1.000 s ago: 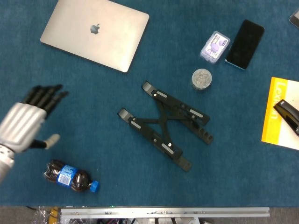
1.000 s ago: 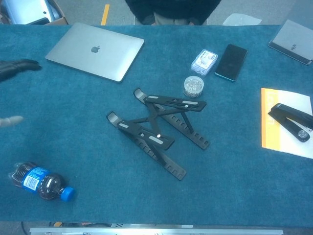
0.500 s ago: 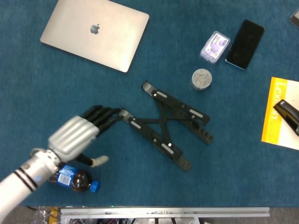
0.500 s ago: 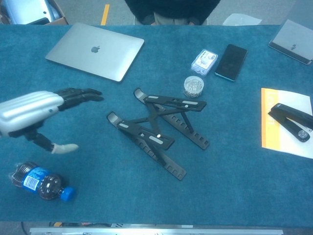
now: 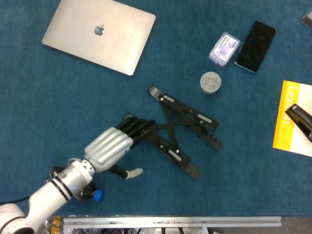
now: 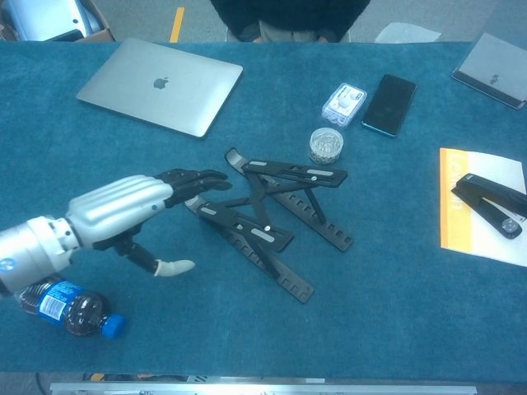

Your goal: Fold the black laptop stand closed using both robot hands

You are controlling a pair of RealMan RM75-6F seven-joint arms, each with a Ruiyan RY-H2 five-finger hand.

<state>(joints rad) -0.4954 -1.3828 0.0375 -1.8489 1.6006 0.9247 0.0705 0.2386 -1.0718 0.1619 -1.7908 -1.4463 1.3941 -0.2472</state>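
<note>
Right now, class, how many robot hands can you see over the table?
1. The left hand reaches over the black laptop stand's near-left end. The right hand appears in neither view.

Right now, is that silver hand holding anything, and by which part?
Nothing is held. The left hand is open, fingers stretched over the near-left end of the black stand; no closed hold shows.

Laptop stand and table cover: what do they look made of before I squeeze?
Laptop stand: matte black rigid bars, plastic or coated metal, can't tell which; lighter pads on the arms look like rubber grips. Table cover: blue, napped texture, likely felt or carpet-like cloth.
</note>
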